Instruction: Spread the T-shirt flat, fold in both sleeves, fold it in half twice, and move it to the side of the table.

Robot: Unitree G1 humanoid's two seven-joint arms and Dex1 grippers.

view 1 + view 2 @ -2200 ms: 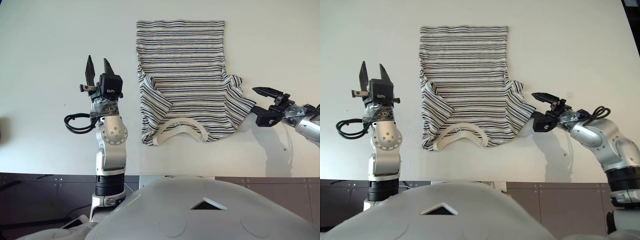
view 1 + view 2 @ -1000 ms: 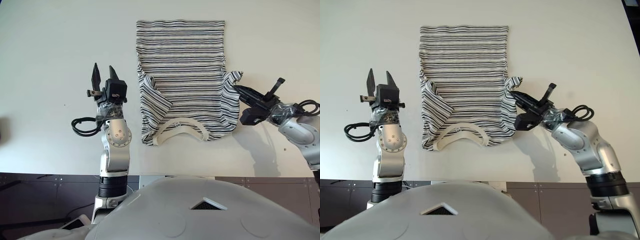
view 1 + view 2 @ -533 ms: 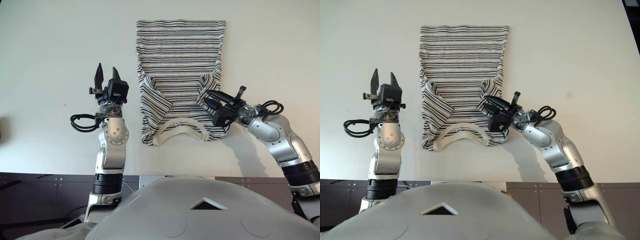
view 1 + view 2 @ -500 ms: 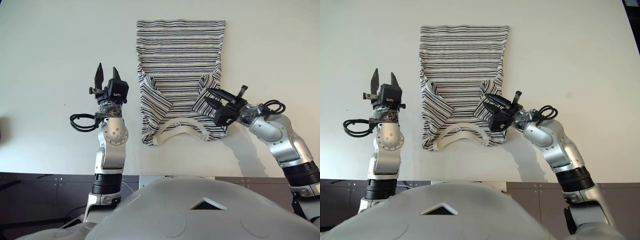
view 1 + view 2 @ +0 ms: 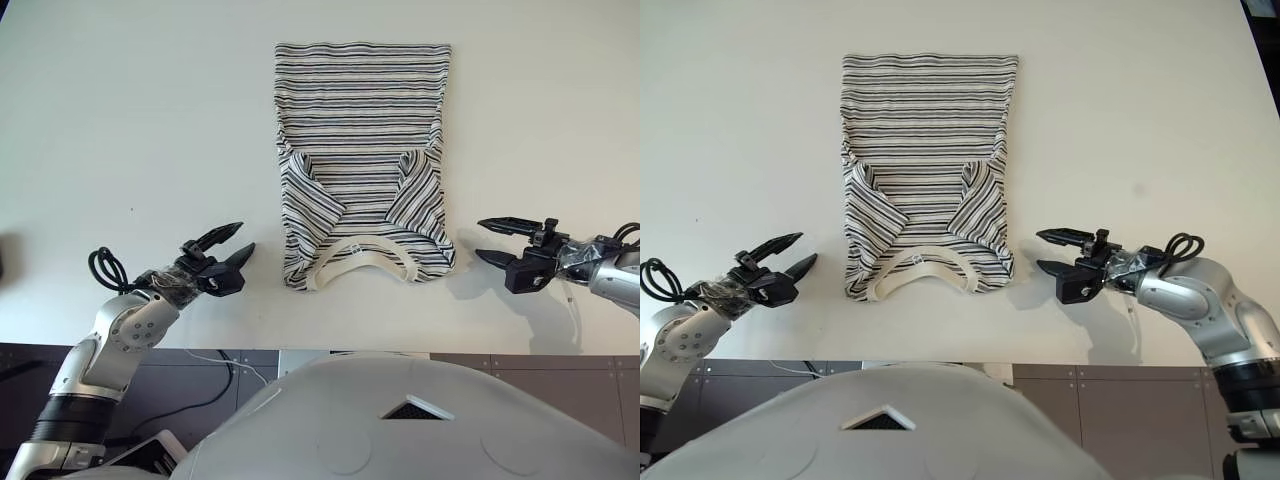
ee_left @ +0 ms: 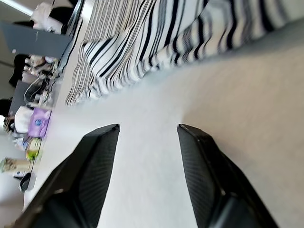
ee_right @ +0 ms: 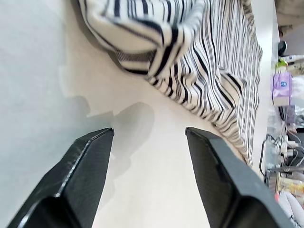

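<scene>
Scene: a striped T-shirt point(image 5: 362, 160) lies flat on a white counter point(image 5: 120, 120), between the two claws and stretching away beyond both.
T-shirt: both sleeves, one point(image 5: 310, 190) on the left claw's side and one point(image 5: 420, 190) on the right claw's side, lie turned in over the chest. The pale ribbed collar point(image 5: 362, 262) is the end nearest the claws, and the hem point(image 5: 362, 50) is the far end.
Left claw point(image 5: 245, 237): fingers partly open and holding nothing. It sits low over the counter, aimed at the shirt's near corner, with bare counter between them.
Right claw point(image 5: 480, 238): wide open and also empty, facing the opposite near corner, close to it but not touching.
Progress: the sleeve folds look done; the halving folds appear not yet begun.
Handling: probably a thin, light, limp knit that sags and drags instead of holding its shape.
Where to hold: likely the two collar-end corners, each just ahead of its claw. Pinch all layers so the tucked sleeves do not fall open.
Risk: lifting unevenly could skew the fold.
</scene>
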